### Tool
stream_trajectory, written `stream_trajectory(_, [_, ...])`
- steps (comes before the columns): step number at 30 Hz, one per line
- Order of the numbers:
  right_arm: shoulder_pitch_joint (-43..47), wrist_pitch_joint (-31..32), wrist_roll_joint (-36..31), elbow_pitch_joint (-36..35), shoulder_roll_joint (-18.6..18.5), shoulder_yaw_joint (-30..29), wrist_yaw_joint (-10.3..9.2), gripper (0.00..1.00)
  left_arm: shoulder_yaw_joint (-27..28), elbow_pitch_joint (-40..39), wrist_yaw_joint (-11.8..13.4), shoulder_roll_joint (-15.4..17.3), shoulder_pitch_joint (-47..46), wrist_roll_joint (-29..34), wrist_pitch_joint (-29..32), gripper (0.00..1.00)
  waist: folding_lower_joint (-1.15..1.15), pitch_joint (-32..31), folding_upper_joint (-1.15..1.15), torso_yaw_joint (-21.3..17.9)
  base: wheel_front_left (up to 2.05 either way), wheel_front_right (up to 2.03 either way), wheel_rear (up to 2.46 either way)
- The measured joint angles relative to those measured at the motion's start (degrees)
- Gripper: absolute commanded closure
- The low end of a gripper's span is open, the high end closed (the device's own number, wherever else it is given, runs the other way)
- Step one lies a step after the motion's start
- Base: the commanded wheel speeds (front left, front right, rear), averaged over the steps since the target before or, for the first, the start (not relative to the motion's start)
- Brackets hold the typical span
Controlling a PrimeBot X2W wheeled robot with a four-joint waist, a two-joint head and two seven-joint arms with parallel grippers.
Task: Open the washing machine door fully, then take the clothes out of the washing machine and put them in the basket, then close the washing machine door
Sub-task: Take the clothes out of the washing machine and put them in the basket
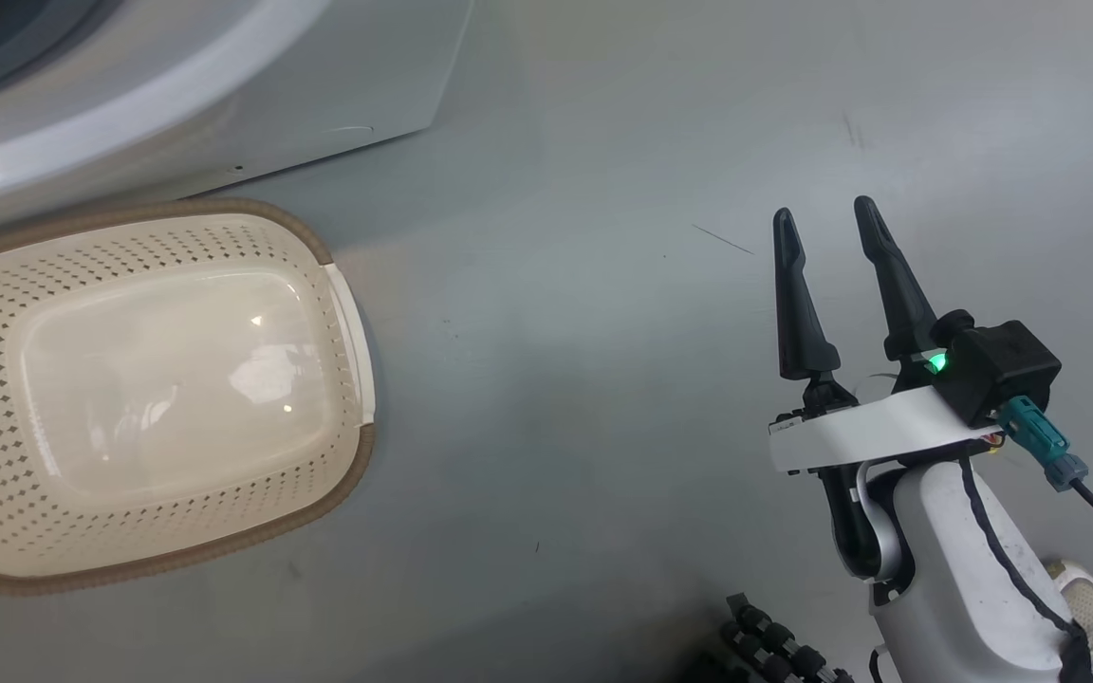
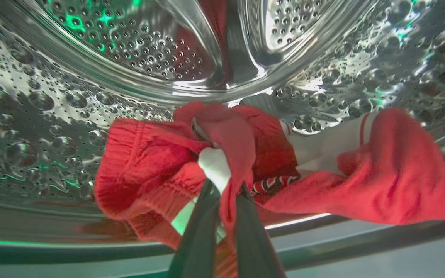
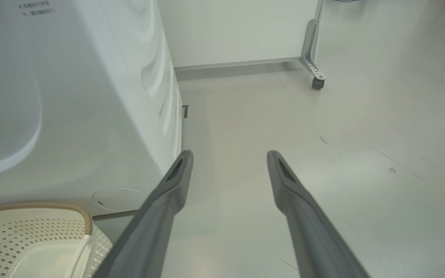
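On the washing machine, small grey print is illegible.

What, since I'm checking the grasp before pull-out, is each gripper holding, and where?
The left gripper is shut on the clothes, pinching a red fold beside a white patch at the bundle's middle. The right gripper is open, holding nothing.
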Motion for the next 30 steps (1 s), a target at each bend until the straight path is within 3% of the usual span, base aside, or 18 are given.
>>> stream_trajectory(17, [0.2,0.0,-4.7,1.7,-0.4,-2.6,0.48,0.00,0.8,-8.1,1.0,-8.1,11.1,-2.5,-18.2,1.00,0.00,-4.6,0.00,4.6,0.00,0.00,0.00])
stream_trajectory(30, [3.5,0.0,-6.7,3.5,-2.3,-3.6,1.22,0.00,-1.3,-14.8,2.1,-14.0,22.2,-2.7,-28.6,1.00,0.00,-10.7,0.00,9.3,0.00,0.00,0.00])
